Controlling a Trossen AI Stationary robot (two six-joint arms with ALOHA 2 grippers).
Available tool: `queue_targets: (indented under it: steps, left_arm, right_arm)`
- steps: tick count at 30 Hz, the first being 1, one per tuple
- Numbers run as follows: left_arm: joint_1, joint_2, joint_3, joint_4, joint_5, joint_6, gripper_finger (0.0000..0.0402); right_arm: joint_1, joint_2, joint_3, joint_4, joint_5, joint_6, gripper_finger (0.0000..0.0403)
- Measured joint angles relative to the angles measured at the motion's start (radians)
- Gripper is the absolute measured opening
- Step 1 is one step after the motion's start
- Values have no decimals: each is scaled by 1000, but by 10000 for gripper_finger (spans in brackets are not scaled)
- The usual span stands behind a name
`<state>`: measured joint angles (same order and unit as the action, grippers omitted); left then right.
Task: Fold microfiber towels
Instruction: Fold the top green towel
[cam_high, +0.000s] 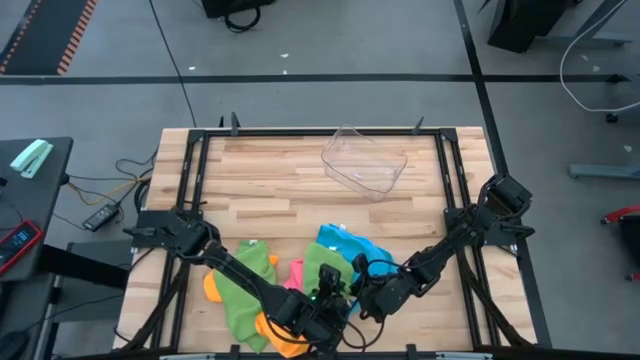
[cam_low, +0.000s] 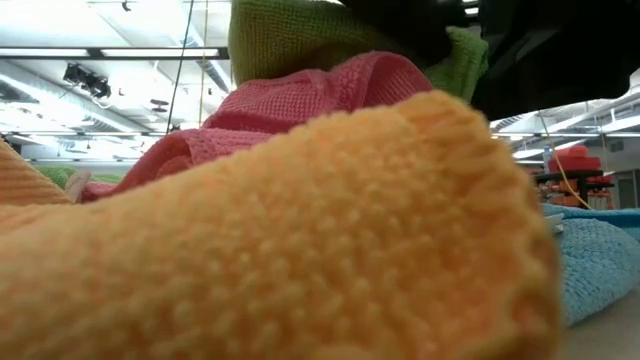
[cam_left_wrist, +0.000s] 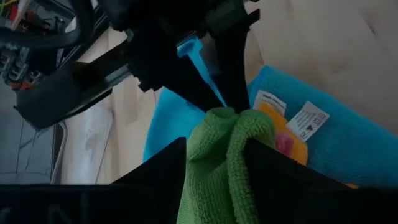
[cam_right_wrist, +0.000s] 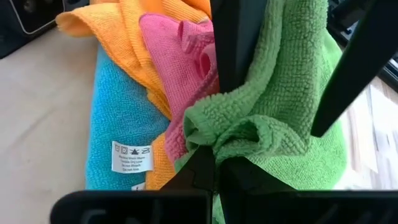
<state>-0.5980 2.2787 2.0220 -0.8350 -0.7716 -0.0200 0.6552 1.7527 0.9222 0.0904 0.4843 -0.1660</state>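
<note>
Left gripper (cam_left_wrist: 214, 155) partly open, set around a bunched ridge of the green towel (cam_left_wrist: 217, 162), dark fingers (cam_left_wrist: 155, 165) on both sides of the fold, not yet closed on it. Right gripper (cam_right_wrist: 214, 163) pinched tight on a rolled edge of the same green towel (cam_right_wrist: 273, 112), fingertips meeting on the cloth, seen from the left wrist as a dark wedge coming down onto the green bunch. Both grippers met low at the near edge of the table (cam_high: 270, 185) in the high view, left gripper (cam_high: 318, 322) and right gripper (cam_high: 362, 298) close together over the heap. Green towel crumpled and lifted into a peak between them, looped pile plainly visible. Pink towel (cam_right_wrist: 177, 62) crumpled just beside it, touching; orange towel (cam_right_wrist: 124, 25) draped over and around the pink, another orange fold filling the low view (cam_low: 270, 240). Sky blue towel (cam_right_wrist: 118, 106) lying flatter beneath the rest on the wood, partly covered. Second green cloth (cam_high: 240, 285) spread out toward the left of the heap. White care label (cam_right_wrist: 132, 157) sewn on the blue towel, a row of washing symbols and small lines of print, too fine to read; two more white tags (cam_left_wrist: 308, 121) in the left wrist view, likewise unreadable. Clear plastic tray (cam_high: 364, 160) well apart, farther back on the table.
</note>
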Motion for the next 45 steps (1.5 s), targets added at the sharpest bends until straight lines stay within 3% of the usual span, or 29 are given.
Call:
queue_targets:
  steps: [19,45]
  left_arm:
    - [17,0,0,-5,38,14,138]
    - [33,0,0,-48,36,-38,126]
  right_arm:
    - [-1,1,0,13,-67,-44,15]
    - [-53,1,0,-31,-116,-15,15]
